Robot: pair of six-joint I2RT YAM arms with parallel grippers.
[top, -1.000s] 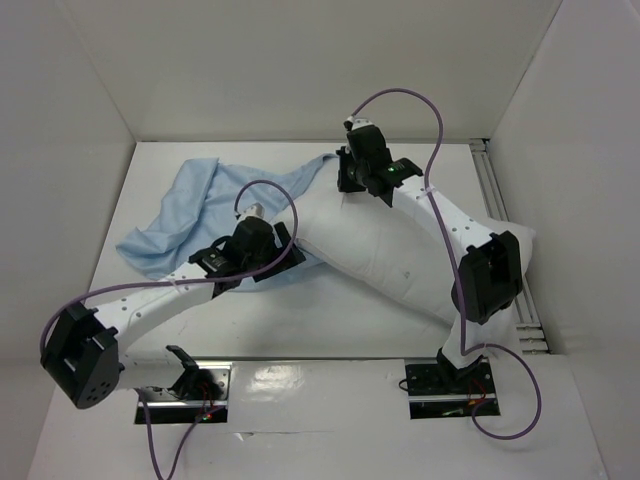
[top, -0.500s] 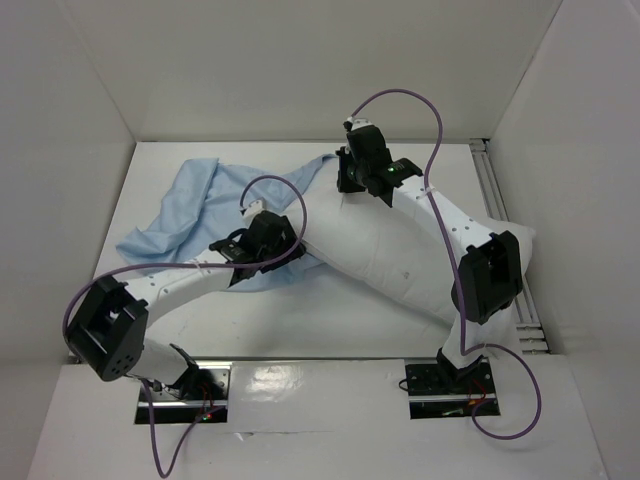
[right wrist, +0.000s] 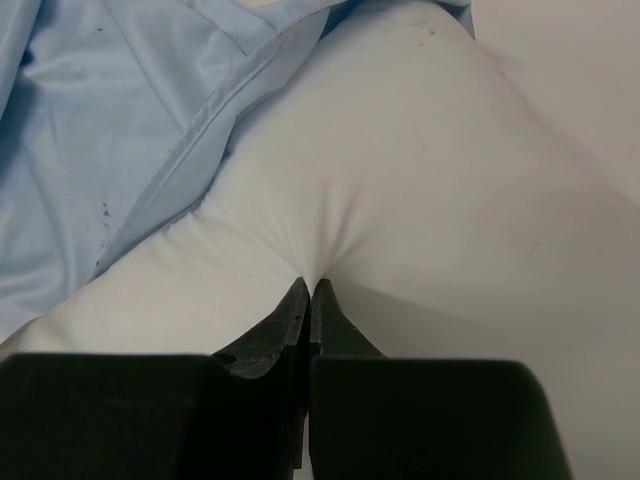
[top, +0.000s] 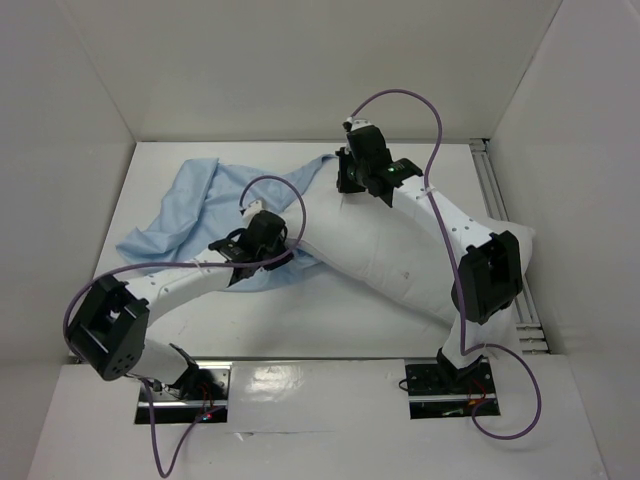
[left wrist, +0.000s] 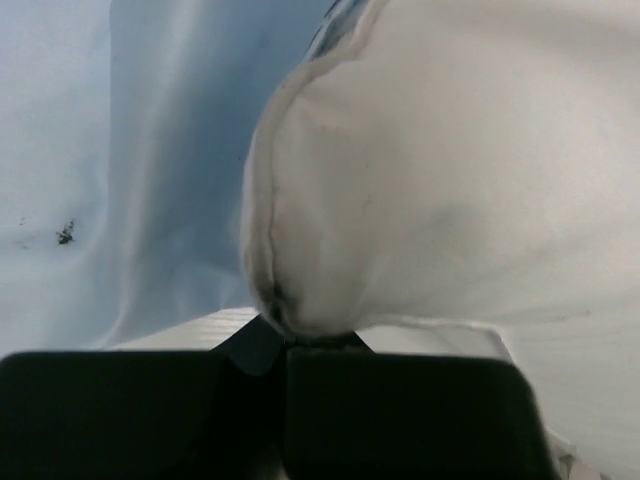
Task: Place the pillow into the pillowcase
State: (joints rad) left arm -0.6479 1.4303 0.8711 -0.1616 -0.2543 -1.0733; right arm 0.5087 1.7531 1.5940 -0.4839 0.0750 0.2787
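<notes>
Pillow: the plump white stuffed rectangular pillow point(top: 400, 255) lies diagonally on the white table point(top: 330, 320), running from the far middle towards the near right edge.
Pillowcase: the thin, wrinkled light blue fabric pillowcase point(top: 185, 210) is spread over the far left of the table, and its hemmed edge touches the pillow's far-left end (whether it lies over or under the pillow there is unclear).
Left gripper: the left gripper point(left wrist: 285, 335) has its jaws pinched together on the pillow's seamed near-left corner, just beside the blue fabric.
Right gripper: the right gripper point(right wrist: 308, 292) has its jaws closed on a puckered fold of the pillow's cover near its far end.
</notes>
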